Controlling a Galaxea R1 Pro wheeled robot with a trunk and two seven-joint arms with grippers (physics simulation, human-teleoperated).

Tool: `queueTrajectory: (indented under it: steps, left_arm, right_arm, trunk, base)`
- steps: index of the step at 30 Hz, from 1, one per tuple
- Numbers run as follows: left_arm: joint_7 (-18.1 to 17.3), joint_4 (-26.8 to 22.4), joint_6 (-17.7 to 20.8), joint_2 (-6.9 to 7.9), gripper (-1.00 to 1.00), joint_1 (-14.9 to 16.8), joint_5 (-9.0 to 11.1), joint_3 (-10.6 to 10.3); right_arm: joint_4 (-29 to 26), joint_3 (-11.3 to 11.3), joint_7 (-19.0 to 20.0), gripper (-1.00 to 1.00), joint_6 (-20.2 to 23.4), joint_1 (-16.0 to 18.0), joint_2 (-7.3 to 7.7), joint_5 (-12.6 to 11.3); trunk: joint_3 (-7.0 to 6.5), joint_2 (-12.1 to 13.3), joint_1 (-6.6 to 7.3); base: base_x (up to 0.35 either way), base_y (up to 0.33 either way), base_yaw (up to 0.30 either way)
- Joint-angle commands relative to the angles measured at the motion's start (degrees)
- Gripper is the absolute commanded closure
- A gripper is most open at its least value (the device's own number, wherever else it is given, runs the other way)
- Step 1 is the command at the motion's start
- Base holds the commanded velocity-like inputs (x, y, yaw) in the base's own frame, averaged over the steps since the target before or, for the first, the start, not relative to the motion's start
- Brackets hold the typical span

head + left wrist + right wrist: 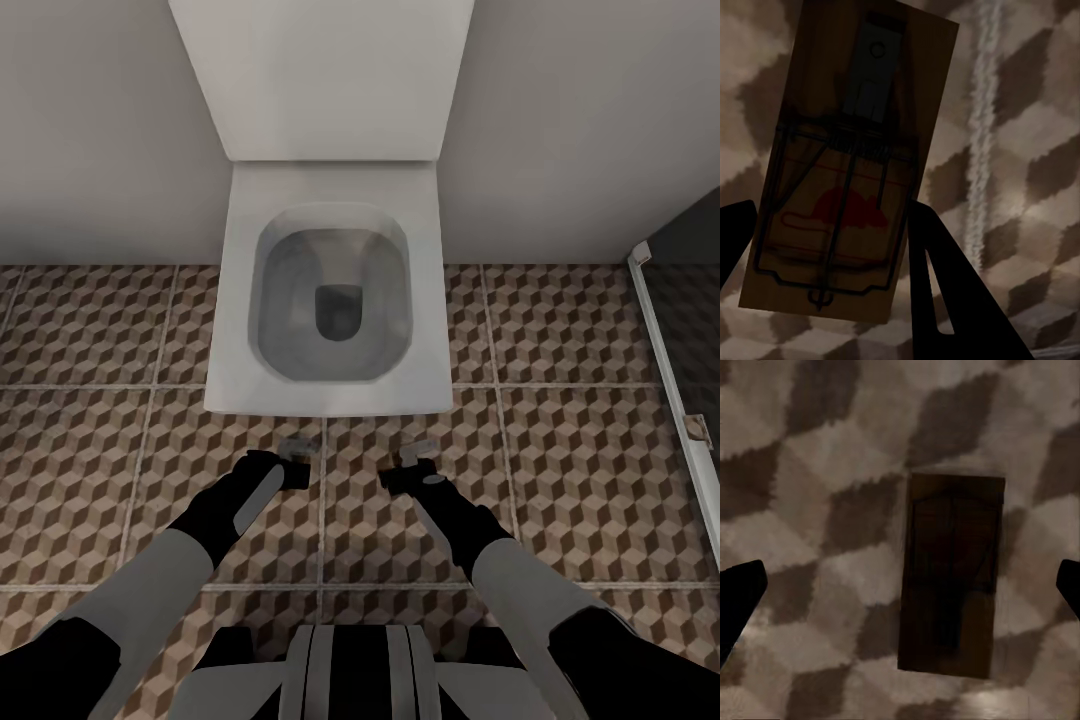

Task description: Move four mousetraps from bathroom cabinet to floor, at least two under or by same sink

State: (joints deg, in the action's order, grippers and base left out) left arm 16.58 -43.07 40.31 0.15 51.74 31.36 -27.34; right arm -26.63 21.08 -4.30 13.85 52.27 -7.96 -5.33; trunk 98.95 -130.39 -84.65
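Over the cube-patterned bathroom floor [90, 440], just in front of a toilet, my left gripper [292, 458] is shut on a mousetrap [847, 150]. It is a brown wooden board with a dark wire spring and a red mark, and it sits between the two dark fingers [937, 292]. My right gripper [408, 462] is open, its fingers [739, 600] spread wide. Between them a second mousetrap [952, 577] lies flat on the tiles [810, 450] in shadow. The cabinet and the sink are out of view.
A square white toilet [330, 300] with its lid up stands straight ahead against a pale wall [90, 130]. At the right a white-framed glass shower screen [665, 340] borders darker tiles. Open floor lies on both sides of my arms.
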Motion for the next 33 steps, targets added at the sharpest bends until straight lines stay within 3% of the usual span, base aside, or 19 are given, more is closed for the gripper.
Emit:
queueTrajectory:
  steps: [1, 30, 33]
  left_arm:
    - [0.39, -0.07, 0.12, 0.03, 1.00, 0.03, 0.55, -0.17]
    - [0.13, 1.69, -0.21, 0.03, 1.00, 0.03, 0.53, -0.17]
    - [0.08, 2.52, -1.70, 0.03, 1.00, 0.03, 0.47, -0.17]
  right_arm:
    - [-0.09, 0.47, -0.45, -1.00, 0.30, 0.03, 0.05, -0.56]
    - [-0.09, 0.54, -0.39, -1.00, -0.04, 0.03, 0.05, -0.64]
    - [-0.09, 0.54, -0.37, -1.00, -0.05, 0.03, 0.09, -0.62]
  trunk:
    - [0.02, -0.01, 0.01]
    - [0.02, -0.01, 0.01]
    - [0.02, -0.01, 0.01]
  base:
    - [0.000, 0.000, 0.000]
    - [0.000, 0.000, 0.000]
    - [0.000, 0.000, 0.000]
